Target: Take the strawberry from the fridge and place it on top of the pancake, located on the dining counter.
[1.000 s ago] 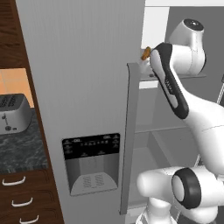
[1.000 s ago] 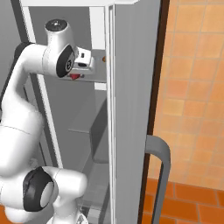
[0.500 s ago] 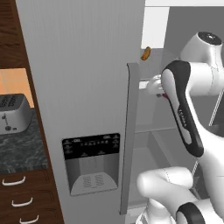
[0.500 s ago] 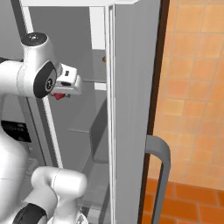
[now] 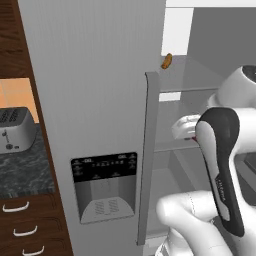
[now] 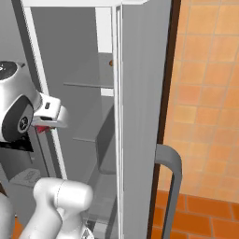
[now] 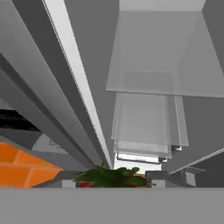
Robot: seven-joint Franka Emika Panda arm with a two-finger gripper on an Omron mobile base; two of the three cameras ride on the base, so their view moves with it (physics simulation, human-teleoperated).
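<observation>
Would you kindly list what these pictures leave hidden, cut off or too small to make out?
- Strawberry, hand view: only its green leaves and a red sliver rise above the bottom band.
- Strawberry, right base view: a red speck under the hand, mostly covered by it.
- Hand fingers, left base view: behind the arm's dark forearm.
- Orange-brown food item on the fridge shelf: too small to identify.

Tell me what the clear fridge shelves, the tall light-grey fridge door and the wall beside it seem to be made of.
The clear fridge shelves look like glass: see-through, with pale edges. The tall light-grey fridge door looks like matte painted or brushed metal, though its flat, even rendering leaves plastic possible. The orange wall looks like glazed ceramic tile, judging by its square grid of grout lines.
</observation>
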